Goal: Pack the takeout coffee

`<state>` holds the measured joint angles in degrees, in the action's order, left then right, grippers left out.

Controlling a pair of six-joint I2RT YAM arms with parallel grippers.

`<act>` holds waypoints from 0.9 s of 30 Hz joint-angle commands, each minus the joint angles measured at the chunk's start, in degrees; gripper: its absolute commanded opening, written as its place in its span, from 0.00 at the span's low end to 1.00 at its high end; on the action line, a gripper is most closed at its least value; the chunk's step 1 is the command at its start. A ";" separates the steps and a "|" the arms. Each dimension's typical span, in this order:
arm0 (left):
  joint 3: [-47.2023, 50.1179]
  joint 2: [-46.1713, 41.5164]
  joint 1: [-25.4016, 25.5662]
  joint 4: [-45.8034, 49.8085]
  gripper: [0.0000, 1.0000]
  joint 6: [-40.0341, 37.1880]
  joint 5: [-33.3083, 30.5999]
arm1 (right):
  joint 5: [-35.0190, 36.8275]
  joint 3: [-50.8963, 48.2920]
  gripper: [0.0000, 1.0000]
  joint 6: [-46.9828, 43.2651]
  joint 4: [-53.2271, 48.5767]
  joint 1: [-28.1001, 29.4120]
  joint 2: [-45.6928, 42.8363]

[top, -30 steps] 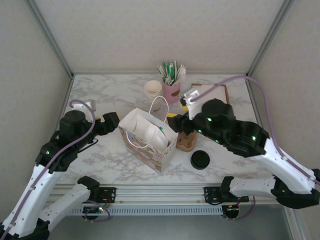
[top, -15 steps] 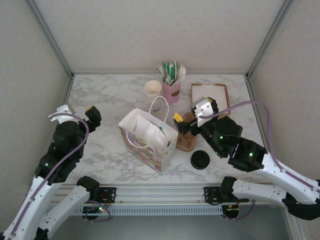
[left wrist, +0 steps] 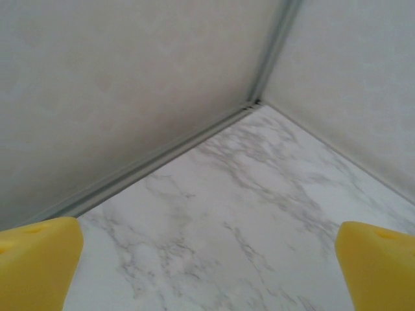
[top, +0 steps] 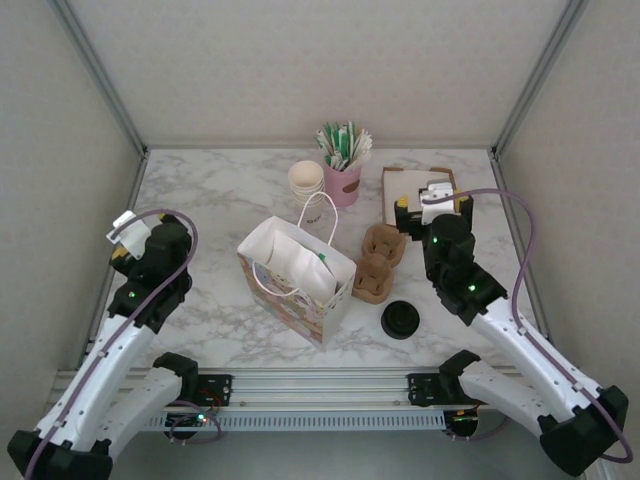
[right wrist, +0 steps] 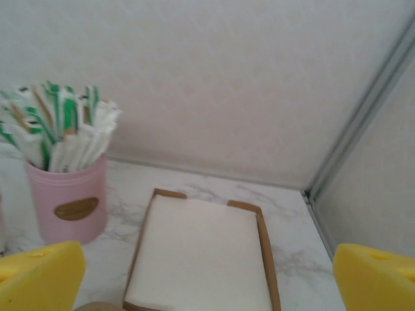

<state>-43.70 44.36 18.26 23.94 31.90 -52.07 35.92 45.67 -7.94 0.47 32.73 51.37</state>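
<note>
A white paper bag [top: 296, 276] with loop handles stands open at the table's middle, pale shapes and a bit of green inside. The takeout coffee is hidden. Right of the bag lies a brown cup tray [top: 378, 262] with bare pockets, and in front of it a round black lid [top: 400, 320]; from above I cannot tell whether a cup is under it. My left gripper [top: 138, 238] [left wrist: 207, 272] is open by the left wall over bare marble. My right gripper [top: 433, 203] [right wrist: 207, 278] is open above the near end of the napkin tray [right wrist: 201, 259].
A pink cup of wrapped straws [top: 343, 178] [right wrist: 66, 194] and a stack of cream paper cups [top: 306, 178] stand at the back. The napkin tray [top: 420, 185] lies at the back right. Walls and metal posts close the table on three sides.
Both arms have drawn back from the bag: the left to the left wall, the right toward the back right over the napkin tray. Both sets of jaws opened wider.
</note>
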 commanded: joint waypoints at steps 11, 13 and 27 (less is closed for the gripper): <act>12.27 8.86 -6.81 -16.41 1.00 2.96 -4.57 | -4.98 -13.00 0.99 12.95 15.04 -16.90 8.62; 14.19 10.25 -7.64 -20.86 1.00 0.96 -2.82 | -4.55 -15.08 0.99 13.04 17.42 -17.77 11.00; 19.36 23.20 -10.90 -43.18 1.00 -21.62 15.11 | -4.81 -20.45 0.99 12.58 31.17 -21.26 25.58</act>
<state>-26.61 65.67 8.08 -11.25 16.47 -41.69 31.18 25.89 4.12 25.91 11.70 75.33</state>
